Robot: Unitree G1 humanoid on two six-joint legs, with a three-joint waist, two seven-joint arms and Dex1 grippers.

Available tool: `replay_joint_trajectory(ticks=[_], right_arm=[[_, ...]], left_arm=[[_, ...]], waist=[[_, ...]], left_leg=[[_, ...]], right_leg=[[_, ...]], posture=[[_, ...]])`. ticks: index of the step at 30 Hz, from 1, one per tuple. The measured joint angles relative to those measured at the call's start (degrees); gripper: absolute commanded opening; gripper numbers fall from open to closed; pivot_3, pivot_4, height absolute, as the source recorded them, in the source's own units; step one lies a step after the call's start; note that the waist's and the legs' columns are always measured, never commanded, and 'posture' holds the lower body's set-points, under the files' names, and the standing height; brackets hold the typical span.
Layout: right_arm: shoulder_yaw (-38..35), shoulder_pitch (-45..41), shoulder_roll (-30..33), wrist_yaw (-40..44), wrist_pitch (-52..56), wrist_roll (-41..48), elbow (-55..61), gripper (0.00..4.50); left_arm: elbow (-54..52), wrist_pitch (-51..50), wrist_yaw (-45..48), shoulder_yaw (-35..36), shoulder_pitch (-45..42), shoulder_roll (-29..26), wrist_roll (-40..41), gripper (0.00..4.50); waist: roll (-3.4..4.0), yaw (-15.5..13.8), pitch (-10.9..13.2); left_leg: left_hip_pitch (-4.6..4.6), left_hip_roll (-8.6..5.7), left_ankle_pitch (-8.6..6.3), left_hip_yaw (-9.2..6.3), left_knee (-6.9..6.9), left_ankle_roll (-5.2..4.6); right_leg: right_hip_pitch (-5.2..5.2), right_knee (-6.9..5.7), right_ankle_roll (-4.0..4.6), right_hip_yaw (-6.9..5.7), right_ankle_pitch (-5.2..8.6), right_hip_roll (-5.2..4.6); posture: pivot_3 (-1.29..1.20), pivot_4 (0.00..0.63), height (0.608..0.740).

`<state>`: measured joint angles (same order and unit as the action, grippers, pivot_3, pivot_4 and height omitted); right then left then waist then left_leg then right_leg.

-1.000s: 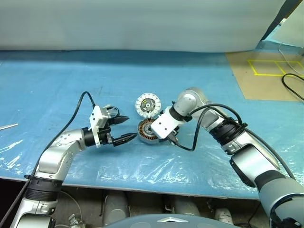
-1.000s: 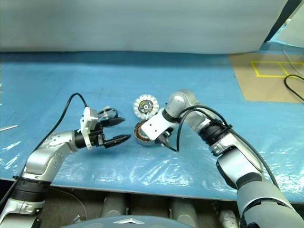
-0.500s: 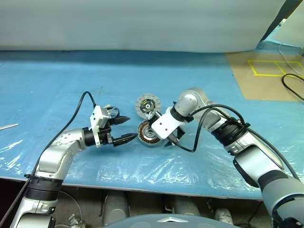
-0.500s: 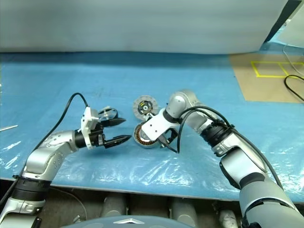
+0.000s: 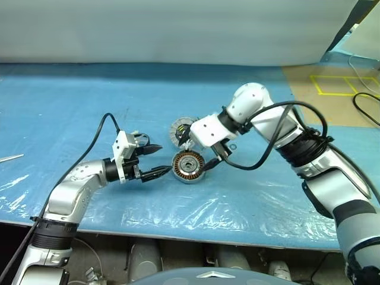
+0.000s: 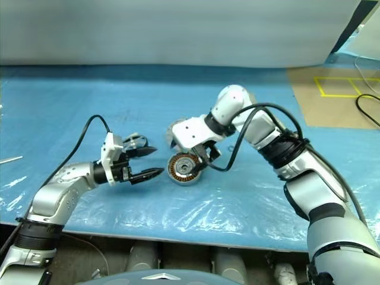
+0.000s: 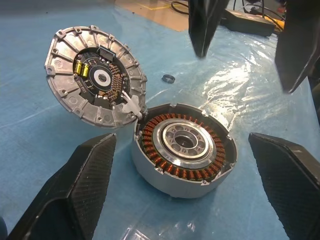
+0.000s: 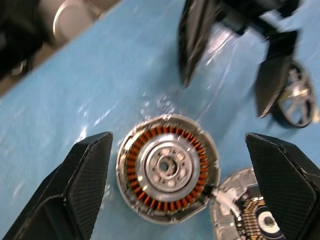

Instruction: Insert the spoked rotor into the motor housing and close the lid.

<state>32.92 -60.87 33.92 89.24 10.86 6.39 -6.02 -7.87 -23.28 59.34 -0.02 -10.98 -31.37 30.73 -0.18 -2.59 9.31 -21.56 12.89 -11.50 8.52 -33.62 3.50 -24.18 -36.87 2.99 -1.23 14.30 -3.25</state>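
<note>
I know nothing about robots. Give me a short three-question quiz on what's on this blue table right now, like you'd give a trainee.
1. True or false: the small black wheel with silvery spokes already sits inside the round grey metal housing with copper windings.
2. The round grey ribbed lid with a dark centre is: A) shut flat on the housing; B) tilted up, open, right beside the housing; C) lying face down, far from the housing.
3. Which hand is over the housing with its fingers spread wide?

Key: 1 false, the wheel lies on the table; 2 B; 3 the right hand.
</note>
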Motion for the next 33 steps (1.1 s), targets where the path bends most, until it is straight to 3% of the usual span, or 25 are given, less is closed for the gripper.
replay_joint_trajectory(ticks=[5,9,13,19,25,33], right_arm=[[-12.15,10.72,4.05,-8.83,10.82,3.06,4.03,4.46],[-26.22,23.95,3.32,-23.00,27.98,8.85,13.06,4.46],[-34.46,35.78,-0.80,-38.74,34.64,7.92,18.19,4.46],[-33.69,48.56,-5.14,-53.93,32.47,1.23,17.97,4.46],[-33.82,47.84,-6.59,-60.15,28.70,-0.23,14.29,4.46],[-32.15,47.52,-7.01,-61.50,25.79,-0.50,12.55,4.46]], left_arm=[[-4.40,-1.21,-1.55,0.79,2.73,-0.02,1.67,4.50],[-7.32,-2.48,-2.64,1.71,4.62,-0.26,2.88,4.50],[-7.64,-3.02,-2.83,2.13,4.15,-0.49,3.38,4.50],[-5.48,-2.78,-3.36,1.66,1.72,0.96,2.86,4.50],[-3.59,-2.35,-3.59,0.12,0.40,2.13,1.86,4.50],[-3.53,-2.35,-3.50,0.11,0.53,2.09,1.87,4.50]], waist=[[-0.09,-1.17,-0.05],[-0.08,-1.62,-0.05],[-0.07,-1.61,-0.06],[-0.01,-1.18,-0.03],[0.00,-1.31,-0.03],[0.00,-1.28,-0.03]], left_leg=[[0.08,-0.07,0.00,0.00,0.12,0.04],[0.26,-0.07,-0.05,0.02,0.40,0.19],[0.57,-0.08,-0.08,0.06,0.53,0.30],[0.65,-0.17,-0.07,0.15,0.50,0.32],[0.79,-0.22,-0.07,0.21,0.50,0.31],[0.76,-0.23,-0.07,0.21,0.56,0.32]], right_leg=[[0.14,0.14,-0.01,0.05,-0.01,-0.01],[0.15,0.18,-0.20,0.09,-0.11,0.05],[0.30,0.23,-0.04,0.13,0.01,0.07],[0.29,0.32,-0.17,0.38,-0.03,0.07],[0.32,0.32,-0.28,0.53,-0.07,0.08],[0.32,0.39,-0.43,0.52,-0.15,0.08]], posture=[[0.00,0.150,0.740],[0.00,0.150,0.740],[0.00,0.150,0.740],[0.00,0.150,0.740],[0.00,0.150,0.740],[0.00,0.150,0.740]])
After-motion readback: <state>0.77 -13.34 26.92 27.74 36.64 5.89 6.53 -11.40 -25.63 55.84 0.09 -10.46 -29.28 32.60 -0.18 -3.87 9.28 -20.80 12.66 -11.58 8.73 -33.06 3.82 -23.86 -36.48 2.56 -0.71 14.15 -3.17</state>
